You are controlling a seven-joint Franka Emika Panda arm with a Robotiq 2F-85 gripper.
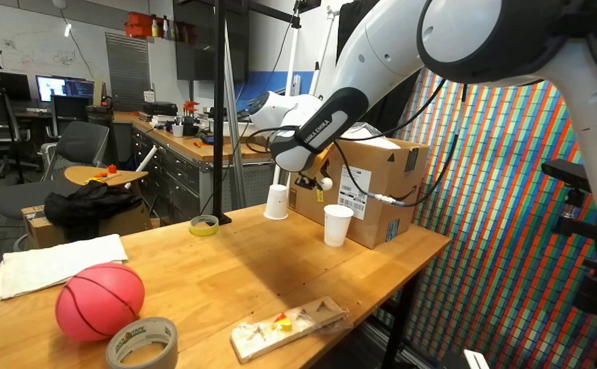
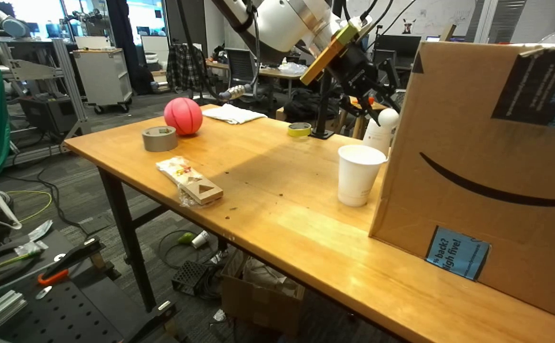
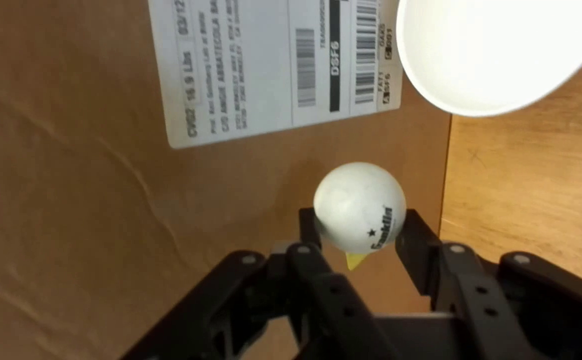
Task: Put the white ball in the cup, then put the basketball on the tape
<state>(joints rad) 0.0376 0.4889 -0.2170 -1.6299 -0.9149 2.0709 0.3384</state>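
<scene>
White ball (image 3: 353,200) — lettering (image 3: 385,225) — wrist view only

The white ball (image 3: 358,205), lettered in black, gripped aloft, apart from the cup (image 1: 335,228): white, tapered, upright on the desk (image 1: 216,266); reddish-pink basketball (image 2: 183,116), dark-seamed, resting just beside the tape (image 2: 159,140), a grey roll lying flat.

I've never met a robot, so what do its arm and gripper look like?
The white, rounded arm has black sections, one lettered "...ANKA EMIKA", and dark cables. The black gripper has two jointed fingers; an orange-yellow bar sits beside it.
</scene>
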